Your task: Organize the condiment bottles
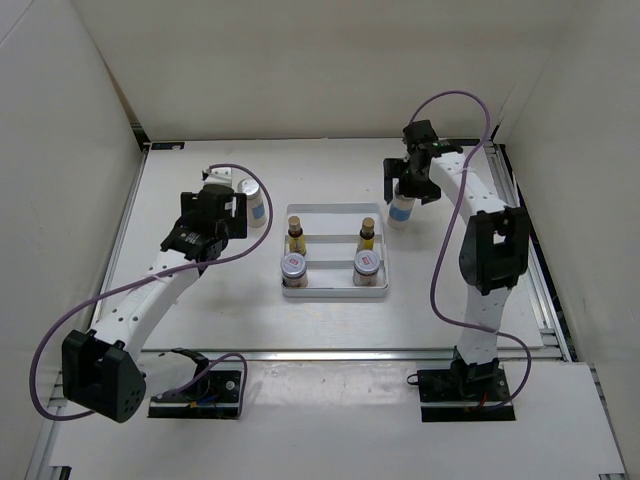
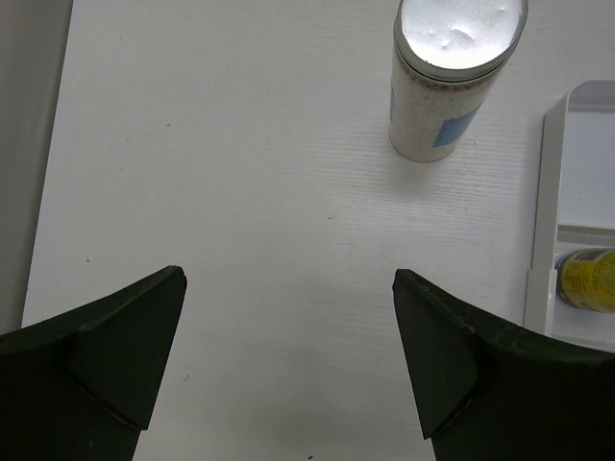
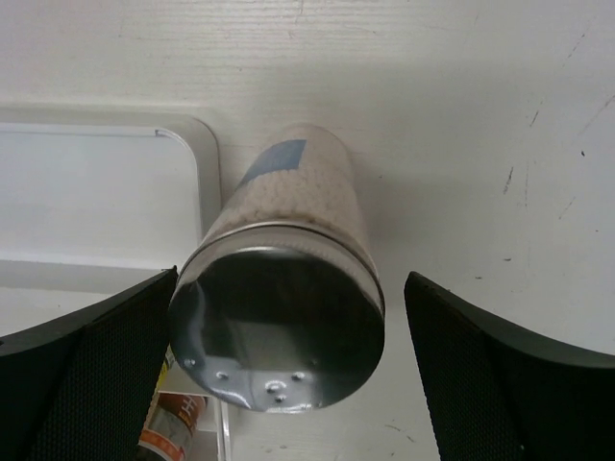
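1. Left claw [image 2: 288, 279]: I am seeing both fingers spread wide with only bare table [image 1: 330, 325] between them. It is holding nothing.

2. Left white bottle [image 2: 452, 77]: it is standing upright on the table, silver cap up and blue band showing. In the left wrist view it is sitting at 1 o'clock from the gap between the fingers, well clear of both fingertips and outside the jaws.

3. Right claw [image 3: 290, 277]: I am seeing the fingers spread wide here as well.

4. Right white bottle [image 3: 288, 288]: it is standing upright directly between the two fingers, its silver cap facing the right wrist camera. The finger at 3 o'clock is standing visibly apart from the cap. The finger at 9 o'clock is sitting just beside it, and I cannot tell whether it is touching.

5. Tray [image 1: 336, 291]: in the top view it is lying at table centre. The left white bottle is standing at its 10 o'clock and the right white bottle at its 2 o'clock, both outside the rim.

6. Tray contents: the slim yellow-brown bottles [image 1: 296, 238] are occupying the middle row, and the squat jars [image 1: 293, 266] are occupying the near row, at 6 o'clock from them.
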`<state>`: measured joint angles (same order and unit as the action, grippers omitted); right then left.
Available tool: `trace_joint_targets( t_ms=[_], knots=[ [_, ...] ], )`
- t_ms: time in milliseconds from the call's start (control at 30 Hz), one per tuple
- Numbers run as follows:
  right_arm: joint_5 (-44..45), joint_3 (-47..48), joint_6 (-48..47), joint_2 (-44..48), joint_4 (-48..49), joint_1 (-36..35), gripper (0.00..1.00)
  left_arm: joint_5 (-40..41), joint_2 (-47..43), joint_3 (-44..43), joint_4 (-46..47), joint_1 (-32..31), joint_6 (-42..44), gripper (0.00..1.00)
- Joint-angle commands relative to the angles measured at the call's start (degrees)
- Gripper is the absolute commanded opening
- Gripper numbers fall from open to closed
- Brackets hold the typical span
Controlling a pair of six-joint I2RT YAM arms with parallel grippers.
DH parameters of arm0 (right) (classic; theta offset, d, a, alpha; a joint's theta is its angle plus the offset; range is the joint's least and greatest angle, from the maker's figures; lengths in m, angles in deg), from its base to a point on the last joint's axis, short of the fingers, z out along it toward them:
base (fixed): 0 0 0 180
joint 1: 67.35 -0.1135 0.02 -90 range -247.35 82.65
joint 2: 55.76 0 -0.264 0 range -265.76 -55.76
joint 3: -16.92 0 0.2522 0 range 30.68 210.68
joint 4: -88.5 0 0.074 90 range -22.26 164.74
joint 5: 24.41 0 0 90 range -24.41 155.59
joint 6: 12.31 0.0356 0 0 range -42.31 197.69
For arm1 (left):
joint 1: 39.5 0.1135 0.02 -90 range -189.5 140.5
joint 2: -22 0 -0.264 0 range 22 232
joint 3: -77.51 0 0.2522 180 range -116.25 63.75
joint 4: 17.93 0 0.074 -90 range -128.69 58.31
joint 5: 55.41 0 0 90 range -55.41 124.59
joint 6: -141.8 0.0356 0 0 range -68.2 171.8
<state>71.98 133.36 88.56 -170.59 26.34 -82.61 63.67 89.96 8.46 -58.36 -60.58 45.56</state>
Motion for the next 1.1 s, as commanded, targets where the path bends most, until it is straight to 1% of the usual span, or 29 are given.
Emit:
trace_joint_targets(
  t_ms=[0,67,100,133,200,233,267,300,400,433,533,600,667,733,833,967,1067],
  knots=[
    [-1.82,2.88,-0.59,-1.45,0.15,1.2,1.0,1.51,-1.78,-2.02,0.92,0.25,-0.79,1.0],
    [-2.43,3.5,-0.06,-2.07,0.15,1.2,1.0,1.51,-1.78,-2.02,0.92,0.25,-0.79,1.0],
    [-2.44,4.2,-0.06,-2.77,0.15,1.2,0.98,1.51,-1.78,-2.02,0.92,0.25,-0.79,1.0],
    [-3.13,4.2,0.46,-3.38,-0.55,1.2,0.93,1.51,-1.78,-2.02,0.92,0.25,-0.79,1.0],
    [-3.14,4.73,0.46,-3.39,-0.55,1.2,0.89,1.51,-1.78,-2.02,0.92,0.25,-0.79,1.0],
    [-3.66,4.73,0.46,-3.39,-0.55,1.2,0.84,1.51,-1.78,-2.02,0.92,0.25,-0.79,1.0],
    [-3.15,4.73,0.46,-3.39,-0.55,1.2,0.82,1.51,-1.78,-2.02,0.92,0.25,-0.79,1.0],
    [-3.14,5.25,0.46,-3.39,-1.34,1.2,0.74,1.51,-1.78,-2.02,0.92,0.25,-0.79,1.0],
    [-1.92,5.78,0.46,-1.9,-2.13,1.2,0.59,1.51,-1.78,-2.02,0.92,0.25,-0.79,1.0],
    [-1.04,5.78,0.46,-1.2,-2.13,1.2,0.51,1.51,-1.78,-2.02,0.92,0.25,-0.79,1.0],
    [1.16,5.78,-0.15,1.97,-2.13,0.59,0.42,1.51,-1.78,-2.02,0.92,0.25,-0.79,1.0],
    [2.31,5.78,-0.68,4.34,-2.13,-0.63,0.33,1.51,-1.26,-2.02,0.92,0.25,-0.79,1.0],
    [3.62,6.39,-0.68,6.53,-2.13,-2.04,0.27,1.51,-1.26,-2.02,0.92,0.25,-0.79,1.0],
    [4.76,7.18,-1.21,7.77,-2.13,-3.79,0.26,1.51,-1.26,-2.02,0.92,0.25,-0.79,1.0],
    [4.07,9.2,-2.43,9.17,-2.13,-6.52,0.25,1.51,-1.26,-2.02,0.92,0.25,-0.79,1.0],
    [2.66,10.71,-2.96,9.18,-2.66,-9.42,0.25,1.51,-0.73,-2.02,0.92,0.25,-0.79,1.0],
    [1.17,11.23,-3.49,7.51,-2.66,-10.66,0.25,1.51,-0.73,-2.02,0.92,0.25,-0.79,1.0]
  ],
)
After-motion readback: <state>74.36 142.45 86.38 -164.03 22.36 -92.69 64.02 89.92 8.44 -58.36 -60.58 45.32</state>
